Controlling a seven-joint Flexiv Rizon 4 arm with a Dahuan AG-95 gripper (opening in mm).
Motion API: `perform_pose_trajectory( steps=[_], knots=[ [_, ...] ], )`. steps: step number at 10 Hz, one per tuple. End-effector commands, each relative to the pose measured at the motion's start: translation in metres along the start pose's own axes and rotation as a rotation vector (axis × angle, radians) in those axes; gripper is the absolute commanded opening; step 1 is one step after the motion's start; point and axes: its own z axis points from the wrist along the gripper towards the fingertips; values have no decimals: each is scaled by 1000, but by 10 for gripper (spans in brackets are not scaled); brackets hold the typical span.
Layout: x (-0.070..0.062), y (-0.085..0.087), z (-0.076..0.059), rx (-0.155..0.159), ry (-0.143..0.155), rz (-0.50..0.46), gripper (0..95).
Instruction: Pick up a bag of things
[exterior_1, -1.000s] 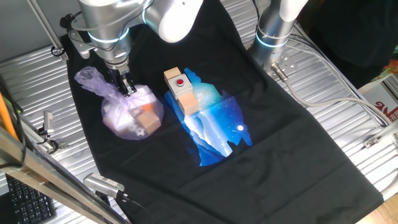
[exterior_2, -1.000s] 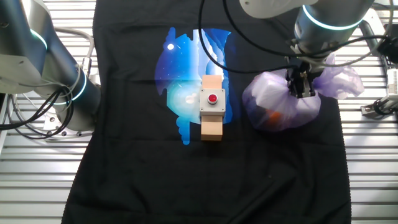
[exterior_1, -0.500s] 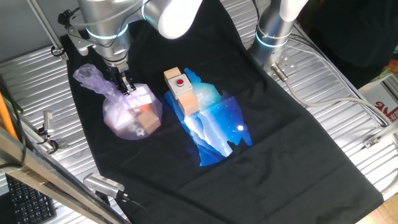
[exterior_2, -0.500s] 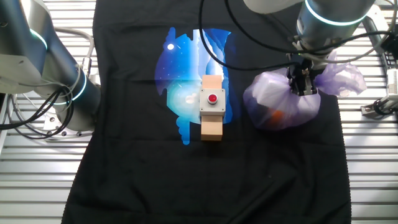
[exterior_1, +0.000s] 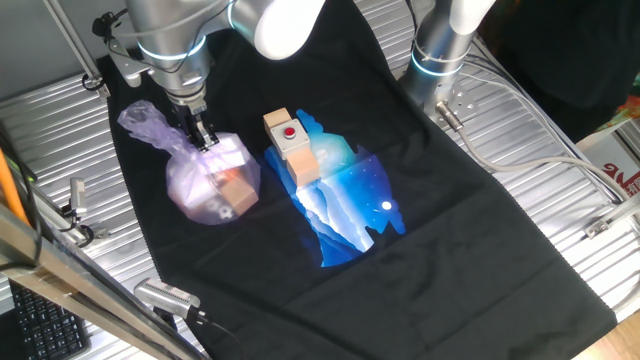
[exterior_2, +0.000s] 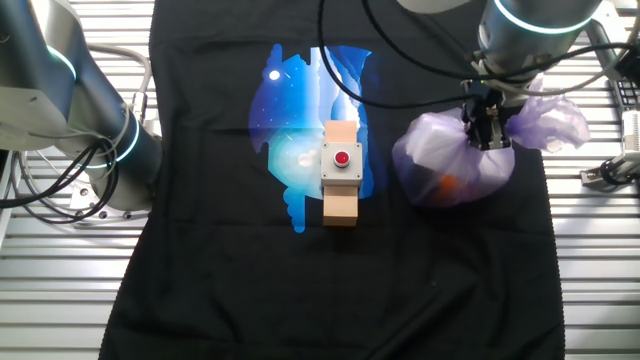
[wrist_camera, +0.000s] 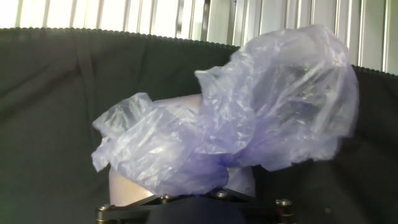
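The bag of things (exterior_1: 212, 182) is a pale-lilac plastic bag on the black cloth, with tan and orange blocks showing through it. Its crinkly top (exterior_1: 148, 125) sticks out to the far left. My gripper (exterior_1: 203, 138) comes straight down on the bag's neck, and its dark fingers are pinched shut on the gathered plastic. In the other fixed view the gripper (exterior_2: 490, 135) is at the bag's (exterior_2: 450, 170) upper right. In the hand view the bag's crumpled top (wrist_camera: 249, 118) fills the middle of the frame and my fingertips are hidden.
A wooden block with a red button (exterior_1: 291, 146) lies just right of the bag on the blue print of the black cloth (exterior_1: 420, 220). A second arm's base (exterior_2: 70, 110) stands at the cloth's edge. Ribbed metal table (exterior_1: 560, 180) and cables surround the cloth.
My gripper has shifted slightly up, pulling the neck plastic with it. The bag's body stays on the cloth.
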Motion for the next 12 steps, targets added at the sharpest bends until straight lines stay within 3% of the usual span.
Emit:
perform_pose_trajectory(
  steps=[1, 12],
  knots=[
    [0, 0, -2, -1, -1, 2, 0],
    [1, 2, -9, 5, 1, 23, 0]
  ],
)
